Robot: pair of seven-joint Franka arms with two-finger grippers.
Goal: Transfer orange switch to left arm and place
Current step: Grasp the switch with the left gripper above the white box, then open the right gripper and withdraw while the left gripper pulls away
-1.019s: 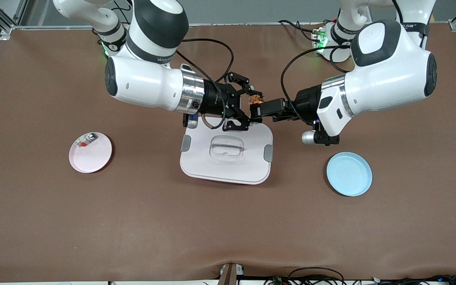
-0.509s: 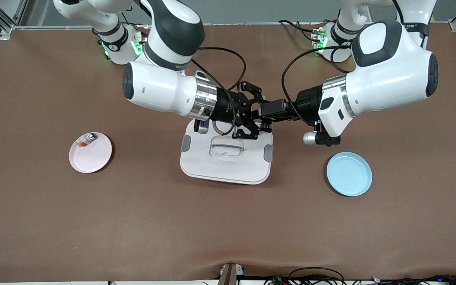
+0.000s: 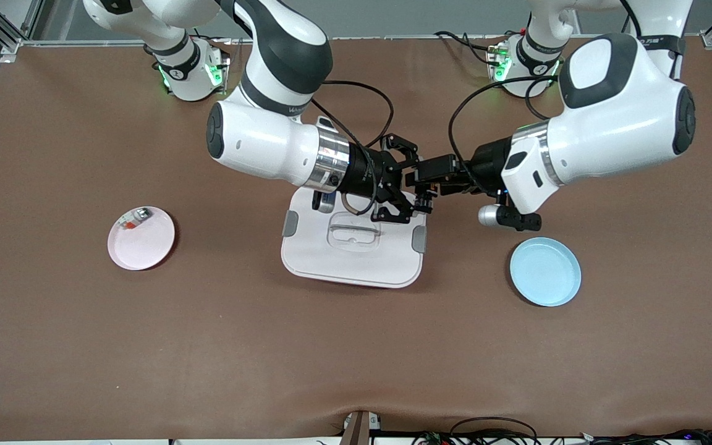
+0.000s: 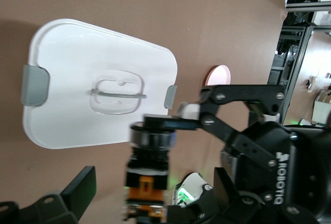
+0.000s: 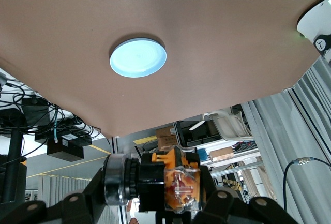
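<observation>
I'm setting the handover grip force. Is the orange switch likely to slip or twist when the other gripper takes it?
The orange switch looks rigid, small and probably light. Its ringed round section might turn between flat fingers. The blocky orange-and-black end probably grips more surely. The right gripper holds it over the box; the left gripper stands open.

Large white rounded-rectangular plastic box (image 3: 352, 242) sat mid-bench (image 3: 356, 346). Small round pink plate (image 3: 141, 238) lay toward the right arm's end; small round blue plate (image 3: 545, 271) toward the left arm's end, slightly nearer the front camera than the box's centre. A small whitish-grey piece (image 3: 141, 214) rested on the pink plate's rim. Right end effector (image 3: 410, 193) and left end effector (image 3: 421, 191) met over the box's edge farthest from the camera, tiny orange switch (image 4: 149, 175) between them.
</observation>
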